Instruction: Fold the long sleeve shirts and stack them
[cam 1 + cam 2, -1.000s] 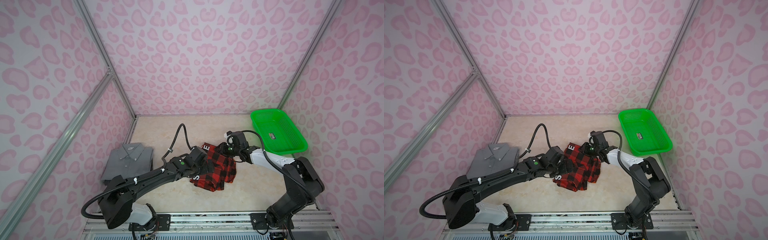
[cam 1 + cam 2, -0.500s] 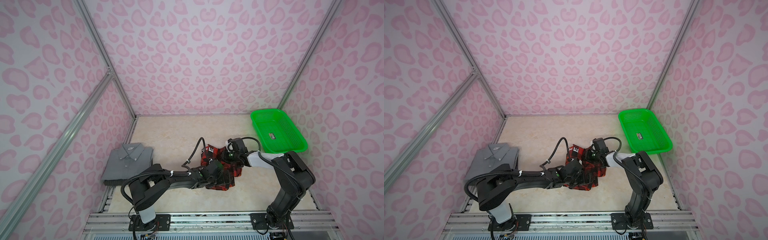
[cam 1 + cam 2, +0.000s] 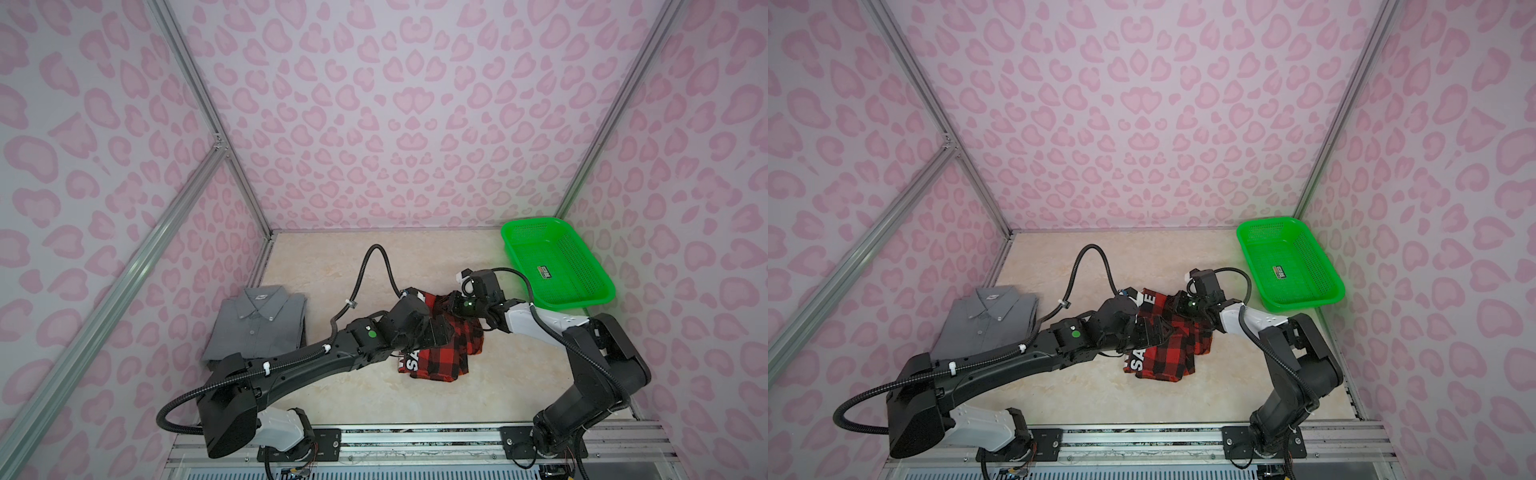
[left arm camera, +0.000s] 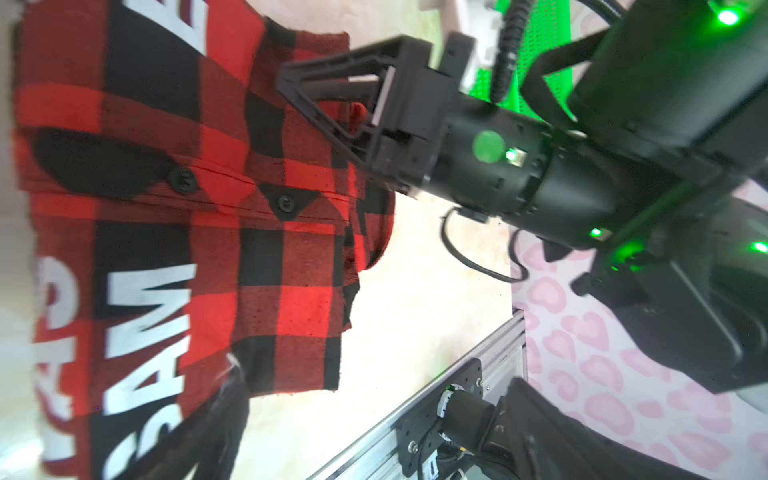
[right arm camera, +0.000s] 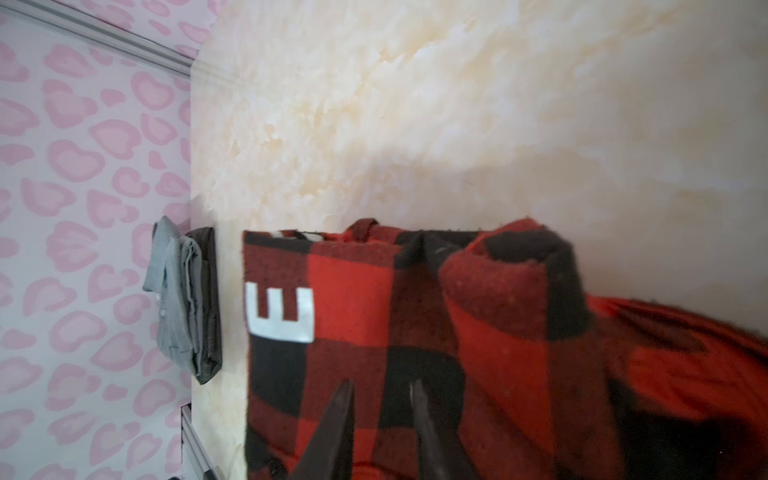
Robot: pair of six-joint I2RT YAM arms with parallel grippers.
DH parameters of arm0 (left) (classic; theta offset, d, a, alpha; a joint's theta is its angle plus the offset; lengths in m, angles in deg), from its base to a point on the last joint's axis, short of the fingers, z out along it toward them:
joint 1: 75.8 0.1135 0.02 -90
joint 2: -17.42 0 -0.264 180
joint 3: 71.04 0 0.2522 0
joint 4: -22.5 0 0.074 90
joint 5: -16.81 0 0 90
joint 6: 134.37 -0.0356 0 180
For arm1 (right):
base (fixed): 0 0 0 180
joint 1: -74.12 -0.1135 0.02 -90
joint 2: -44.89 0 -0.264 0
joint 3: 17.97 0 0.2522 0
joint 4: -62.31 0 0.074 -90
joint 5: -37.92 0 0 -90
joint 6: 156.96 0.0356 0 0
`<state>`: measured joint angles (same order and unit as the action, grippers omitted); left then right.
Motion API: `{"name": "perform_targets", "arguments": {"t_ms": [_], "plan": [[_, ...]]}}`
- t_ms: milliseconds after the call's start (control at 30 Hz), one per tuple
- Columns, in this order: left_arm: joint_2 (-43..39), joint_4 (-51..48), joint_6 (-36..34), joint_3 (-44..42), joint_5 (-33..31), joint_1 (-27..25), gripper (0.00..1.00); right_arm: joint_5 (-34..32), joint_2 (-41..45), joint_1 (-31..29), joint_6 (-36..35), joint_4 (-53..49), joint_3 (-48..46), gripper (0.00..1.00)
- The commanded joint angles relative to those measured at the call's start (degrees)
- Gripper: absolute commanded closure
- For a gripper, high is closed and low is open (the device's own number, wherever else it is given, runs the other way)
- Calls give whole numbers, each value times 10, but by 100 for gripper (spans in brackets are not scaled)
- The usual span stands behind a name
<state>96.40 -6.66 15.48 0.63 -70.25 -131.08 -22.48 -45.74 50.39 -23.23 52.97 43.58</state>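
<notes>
Checked shirt lies folded beneath my claws: left claw wide open above it, right claw narrowly parted at its edge, grip unclear. Grey shirt sits well outside my left claw.

checked shirt midtable, grey shirt left

Pink heart-print walls, cream marbled floor

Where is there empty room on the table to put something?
Bare table runs along the back wall, left of the green basket, and in front, between checked shirt and rail. The middle is crowded: left gripper and right gripper meet over that shirt.
</notes>
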Motion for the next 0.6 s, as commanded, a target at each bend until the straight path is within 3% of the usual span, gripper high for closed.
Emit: {"name": "perform_targets", "arguments": {"t_ms": [0,200,367,567], "plan": [[-11,-33,-39,-19,4,48,1,8,49,-15,1,-19,-8,73],[65,-51,-74,51,24,110,0,-21,134,-66,64,-6,-89,75],[179,-78,-47,130,33,134,2,-44,180,-122,123,43,-167,75],[286,-98,-22,208,35,135,3,-85,190,-144,110,37,-213,75]]}}
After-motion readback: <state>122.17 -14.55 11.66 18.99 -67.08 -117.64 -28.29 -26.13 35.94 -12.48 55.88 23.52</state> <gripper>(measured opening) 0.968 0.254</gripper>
